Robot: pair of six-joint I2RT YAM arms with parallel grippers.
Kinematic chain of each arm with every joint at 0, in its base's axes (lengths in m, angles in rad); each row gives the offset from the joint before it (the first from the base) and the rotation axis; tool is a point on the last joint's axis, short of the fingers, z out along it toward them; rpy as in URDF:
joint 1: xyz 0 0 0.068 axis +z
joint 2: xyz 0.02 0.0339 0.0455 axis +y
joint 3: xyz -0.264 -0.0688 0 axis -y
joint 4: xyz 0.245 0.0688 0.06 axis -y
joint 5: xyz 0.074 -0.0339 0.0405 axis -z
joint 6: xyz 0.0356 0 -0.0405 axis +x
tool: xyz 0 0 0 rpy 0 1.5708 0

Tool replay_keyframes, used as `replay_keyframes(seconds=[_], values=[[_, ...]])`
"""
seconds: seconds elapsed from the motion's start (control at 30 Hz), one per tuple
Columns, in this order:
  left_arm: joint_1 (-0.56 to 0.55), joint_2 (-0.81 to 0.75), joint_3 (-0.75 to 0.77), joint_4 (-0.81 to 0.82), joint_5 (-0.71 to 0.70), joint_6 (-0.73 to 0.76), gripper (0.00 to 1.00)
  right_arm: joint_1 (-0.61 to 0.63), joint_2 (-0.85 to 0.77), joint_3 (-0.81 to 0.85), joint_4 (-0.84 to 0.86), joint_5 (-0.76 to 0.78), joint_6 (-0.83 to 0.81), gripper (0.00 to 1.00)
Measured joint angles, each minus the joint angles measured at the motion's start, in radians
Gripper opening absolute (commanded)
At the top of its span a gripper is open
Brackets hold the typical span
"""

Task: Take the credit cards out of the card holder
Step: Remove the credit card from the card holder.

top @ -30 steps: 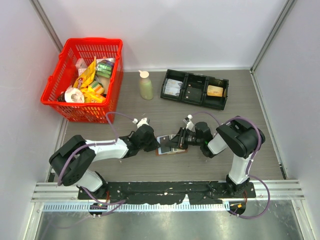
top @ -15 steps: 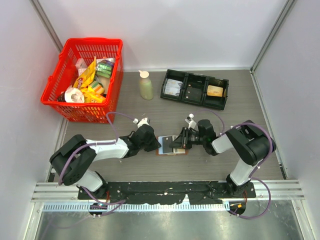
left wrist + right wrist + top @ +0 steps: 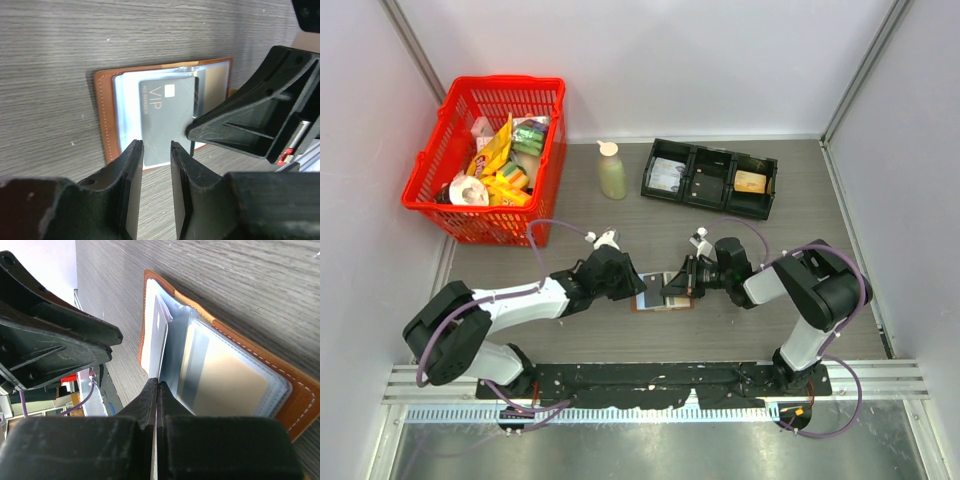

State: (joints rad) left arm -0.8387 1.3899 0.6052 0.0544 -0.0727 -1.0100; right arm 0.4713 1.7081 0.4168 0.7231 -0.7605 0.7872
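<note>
The brown card holder (image 3: 672, 304) lies open on the table between my grippers, and shows in the left wrist view (image 3: 105, 115) and the right wrist view (image 3: 300, 400). A grey "VIP" credit card (image 3: 165, 120) lies within its outline, the card's right edge tilted up. My right gripper (image 3: 158, 385) is shut on this card's edge (image 3: 161, 335); in the top view it (image 3: 678, 285) is over the holder. A tan card (image 3: 225, 385) sits in a pale blue-grey pocket. My left gripper (image 3: 154, 150) is open a little and empty, just off the holder's edge (image 3: 638, 288).
A red basket (image 3: 485, 155) of packets stands at the back left. A pale bottle (image 3: 612, 172) stands behind the holder. A black three-compartment tray (image 3: 710, 180) at the back holds a tan item (image 3: 750, 182) in its right compartment.
The right gripper has drawn back slightly to the right at the card holder. The left arm's elbow has swung down-left, and its gripper stays at the holder's left side.
</note>
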Motion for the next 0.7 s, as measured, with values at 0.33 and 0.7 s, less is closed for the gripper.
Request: replay_keyframes(seconds=[0.33, 0.7], values=[[-0.004, 0.126, 0.047, 0.038, 0.039, 0.027, 0.07, -0.001, 0.019, 0.003, 0.003, -0.019, 0.001, 0.03], [-0.005, 0.148, 0.036, 0.055, 0.028, 0.014, 0.00, -0.022, 0.021, 0.003, 0.011, -0.032, 0.011, 0.18]])
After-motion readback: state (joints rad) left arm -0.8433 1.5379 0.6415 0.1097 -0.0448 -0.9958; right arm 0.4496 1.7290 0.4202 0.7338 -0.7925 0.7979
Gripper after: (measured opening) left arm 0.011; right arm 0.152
